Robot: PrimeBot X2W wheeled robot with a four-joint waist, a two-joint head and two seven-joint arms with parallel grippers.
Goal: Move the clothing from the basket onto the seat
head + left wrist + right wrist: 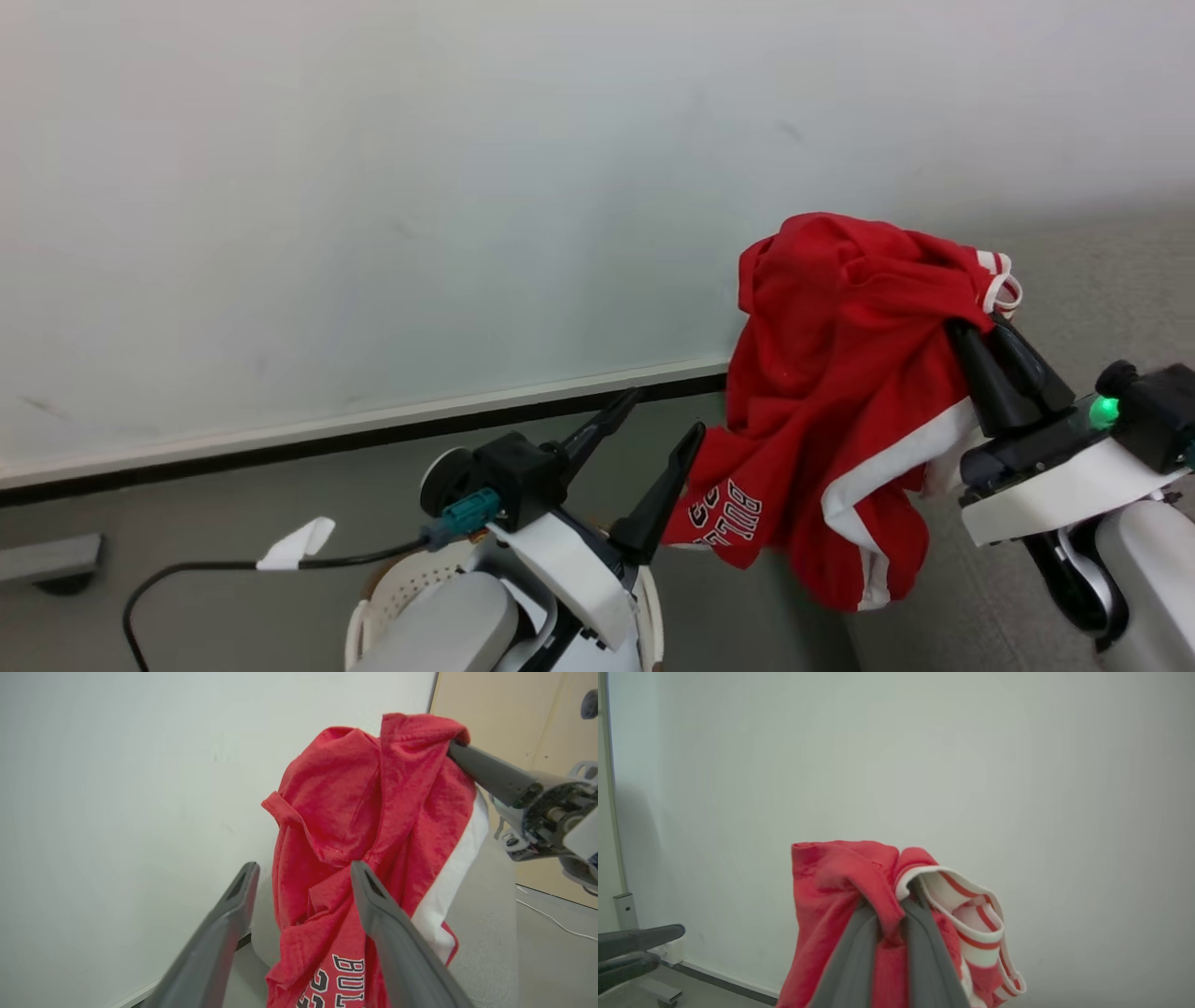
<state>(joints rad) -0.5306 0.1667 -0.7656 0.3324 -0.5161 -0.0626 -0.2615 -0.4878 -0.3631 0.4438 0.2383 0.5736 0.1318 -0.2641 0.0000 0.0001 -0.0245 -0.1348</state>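
Plainly pinching the red sports garment [840, 373] in the right gripper [978, 329]: fingers [994, 383] closed tight on a bunched fold beside the red-and-white striped band. Confirmed in the right wrist view, with both dark fingers pressed together and cloth squeezed between the tips.

Hangs from that grip in loose folds, with a white side stripe running down the right-hand part. Lowest at the lettered corner on the left, upside down in the head view and beginning "BUL" in the left wrist view.

Lifted well clear of the basket [408, 577], seen as a perforated cream wall at the bottom of the head view, behind the left arm [448, 625]. Dangles in front of the pale wall [373, 187] and by the near edge of the grey fabric seat [1102, 280]. Cannot tell whether the lowest hem touches the upholstery.

Holds nothing in the left gripper [667, 413], fingers [658, 504] spread wide apart and pointing up toward the garment from just above the basket. Has the tip of one finger right beside the lettered corner; cannot tell whether touching. Crosses in front of the red cloth with that same finger in the left wrist view.

Shows a green light [1104, 411] lit on the right wrist. Also a black cable [187, 569] with a white tag [297, 543] running from the left wrist over the grey floor [233, 504], below the dark baseboard [373, 434].
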